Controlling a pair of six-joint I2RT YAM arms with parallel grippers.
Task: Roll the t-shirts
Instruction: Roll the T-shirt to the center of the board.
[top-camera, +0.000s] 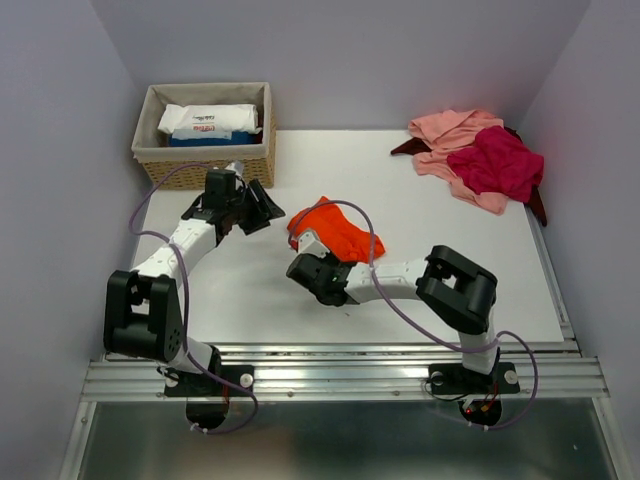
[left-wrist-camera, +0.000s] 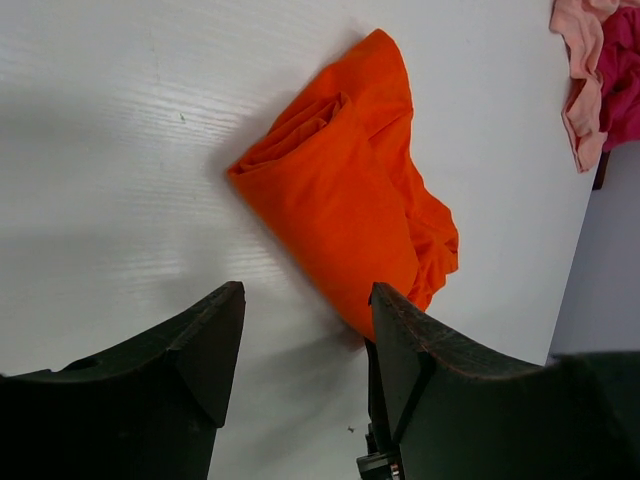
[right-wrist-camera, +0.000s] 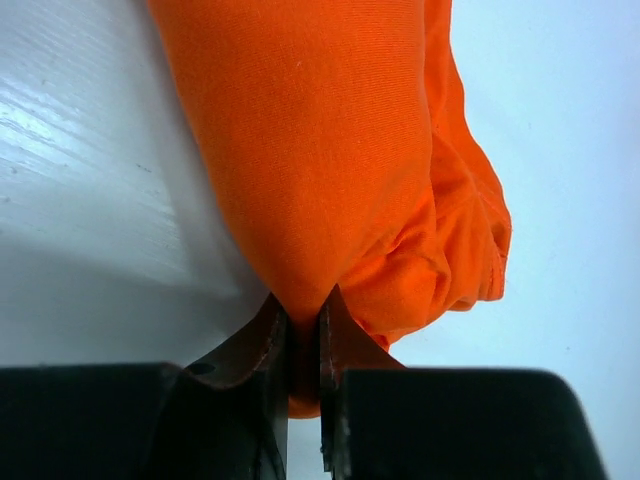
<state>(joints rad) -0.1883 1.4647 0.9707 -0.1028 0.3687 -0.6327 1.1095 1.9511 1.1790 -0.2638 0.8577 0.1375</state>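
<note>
Right wrist view: the right pincer (right-wrist-camera: 303, 318) pinches the near edge of the orange t-shirt (right-wrist-camera: 320, 150), bunched mid-way across the counter (top-camera: 470, 260), its long axis running away from it. The left pincer (left-wrist-camera: 305, 310) hangs wide, just beside.

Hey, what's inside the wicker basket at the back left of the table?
A white packet lies on top of something blue. Whatever is deeper in the basket, and its bottom, is covered by those two.
</note>
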